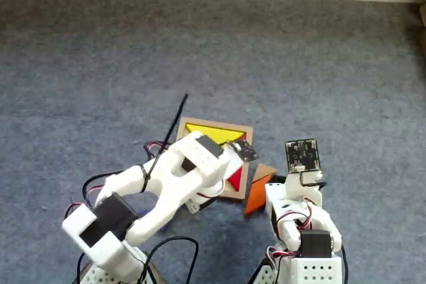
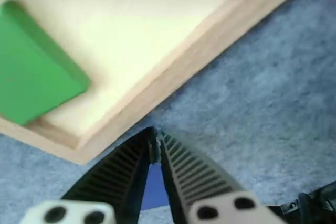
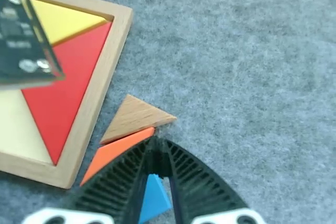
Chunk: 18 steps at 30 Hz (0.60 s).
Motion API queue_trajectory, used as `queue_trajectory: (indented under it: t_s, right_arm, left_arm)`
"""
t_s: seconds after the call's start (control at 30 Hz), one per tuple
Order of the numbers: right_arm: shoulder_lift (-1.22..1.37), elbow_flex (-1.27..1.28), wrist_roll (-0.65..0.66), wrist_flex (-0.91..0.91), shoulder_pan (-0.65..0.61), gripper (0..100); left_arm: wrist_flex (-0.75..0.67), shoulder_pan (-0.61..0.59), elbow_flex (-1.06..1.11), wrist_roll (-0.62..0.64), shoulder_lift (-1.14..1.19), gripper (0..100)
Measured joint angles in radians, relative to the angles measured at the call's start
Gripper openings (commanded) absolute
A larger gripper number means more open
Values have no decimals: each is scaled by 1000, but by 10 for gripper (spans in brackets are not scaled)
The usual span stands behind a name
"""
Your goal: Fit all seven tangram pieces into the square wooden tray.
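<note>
Roughly three of seven seated: the yellow triangle point(image 3: 63, 19) and red triangle point(image 3: 63, 98) are laid edge to edge in the square wooden tray point(image 3: 105, 87), and a green piece point(image 2: 31, 77) is seated against the rim near another corner. Pale bare tray floor is left between green and red, so the infill is far from done. Four pieces are judged still outside. The plain wooden triangle point(image 3: 136, 116) and the orange piece point(image 3: 113, 153) lie on the carpet point(image 1: 100, 51), touching each other and just beside the tray's outer rim. A light blue triangle point(image 3: 155, 198) is seen under the right gripper point(image 3: 157, 153), and a darker blue patch point(image 2: 155, 192) under the left gripper point(image 2: 156, 142); its shape cannot be made out. Both grippers are closed tip to tip with nothing seen clamped; the blue is seen through the gap behind the tips, apparently lying on the carpet. The left gripper is moving just off a tray corner, and in the high view its arm is draped over much of the tray, so access from the left is blocked on that side. The orange and wooden pieces are crowded against the rim, with little finger room on the tray side. Wide open carpet is available beyond the tray's far edge and to the right.
</note>
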Motion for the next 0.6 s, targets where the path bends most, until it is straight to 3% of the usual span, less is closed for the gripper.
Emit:
queue_trajectory:
  t_s: [0.3,0.47,0.6]
  right_arm:
    - [0,0,0,0,0,20]
    - [0,0,0,0,0,20]
    - [0,0,0,0,0,20]
  left_arm:
    - [103,-26,-77,23,-132,14]
    - [239,-41,-83,15,-265,141]
    - [305,-54,-35,-32,-350,170]
